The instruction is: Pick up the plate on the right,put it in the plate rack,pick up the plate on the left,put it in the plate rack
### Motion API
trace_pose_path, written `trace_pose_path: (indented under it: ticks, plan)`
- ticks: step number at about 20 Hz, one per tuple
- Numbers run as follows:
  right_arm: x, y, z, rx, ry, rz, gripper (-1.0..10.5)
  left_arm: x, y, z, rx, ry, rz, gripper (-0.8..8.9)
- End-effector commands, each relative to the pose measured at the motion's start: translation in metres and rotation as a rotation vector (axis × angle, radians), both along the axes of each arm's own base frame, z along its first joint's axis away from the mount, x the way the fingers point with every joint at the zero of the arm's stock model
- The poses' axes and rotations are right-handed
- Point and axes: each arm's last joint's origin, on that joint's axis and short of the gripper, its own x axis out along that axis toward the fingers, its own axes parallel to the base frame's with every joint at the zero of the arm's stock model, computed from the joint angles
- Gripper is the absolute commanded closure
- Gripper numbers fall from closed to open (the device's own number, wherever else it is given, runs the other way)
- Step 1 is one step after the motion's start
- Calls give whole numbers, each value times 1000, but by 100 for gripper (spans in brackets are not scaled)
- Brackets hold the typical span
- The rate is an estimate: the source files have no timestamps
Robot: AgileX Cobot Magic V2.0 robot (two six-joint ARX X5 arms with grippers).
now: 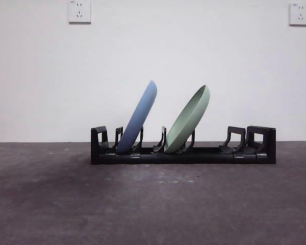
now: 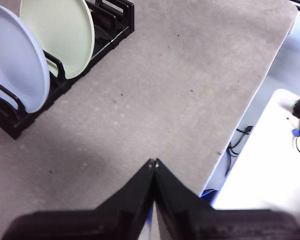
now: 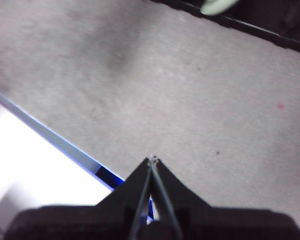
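The black plate rack (image 1: 194, 155) stands on the table in the front view. A blue plate (image 1: 138, 117) leans in its left slots and a green plate (image 1: 189, 118) leans in the middle slots, both tilted to the right. The left wrist view shows the same rack (image 2: 10, 120) with the blue plate (image 2: 15, 65) and green plate (image 2: 60, 35) in it. My left gripper (image 2: 153, 162) is shut and empty, well away from the rack above bare table. My right gripper (image 3: 152, 160) is shut and empty too, near the table's edge, with a sliver of the green plate (image 3: 216, 6) far off.
The grey table surface (image 1: 153, 204) spreads in front of the rack. Its edge (image 2: 250, 115) runs near the left gripper, with a white surface (image 2: 270, 165) and cables beyond. Two wall sockets (image 1: 79, 11) sit high on the white wall.
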Motion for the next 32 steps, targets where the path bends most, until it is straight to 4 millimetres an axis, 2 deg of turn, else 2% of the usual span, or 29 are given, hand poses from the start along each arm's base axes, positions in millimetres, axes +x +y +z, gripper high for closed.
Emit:
trace_pose_path:
  ticks: [1, 3, 6, 8, 10, 13, 17, 20, 23, 28, 32]
  plan:
    - [8, 2, -7, -51, 41, -12, 945, 4, -3, 8, -28, -115, 14, 817]
    - [16, 5, -10, -92, 54, -33, 945, 9, -1, 21, -61, -291, 7, 817]
    - [28, 9, -16, -130, 85, -46, 945, 18, 17, 36, -97, -500, 42, 817]
    - [34, 12, -20, -146, 103, -50, 945, 22, 30, 35, -141, -555, 29, 817]
    - [39, 14, -23, -160, 118, -52, 945, 26, 44, 21, -159, -611, 62, 817]
    - [45, 16, -26, -170, 140, -51, 945, 25, 59, -21, -154, -727, 171, 817]
    - [47, 17, -27, -175, 145, -52, 945, 16, 69, -103, -146, -818, 268, 817]
    - [47, 17, -27, -178, 143, -54, 945, 10, 75, -161, -137, -780, 422, 817]
    - [47, 17, -27, -178, 143, -55, 945, 4, 78, -205, -128, -737, 525, 817]
    - [47, 17, -27, -178, 143, -54, 945, -1, 80, -249, -161, -669, 577, 817]
    - [47, 17, -27, -179, 142, -55, 945, -3, 85, -261, -129, -549, 637, 817]
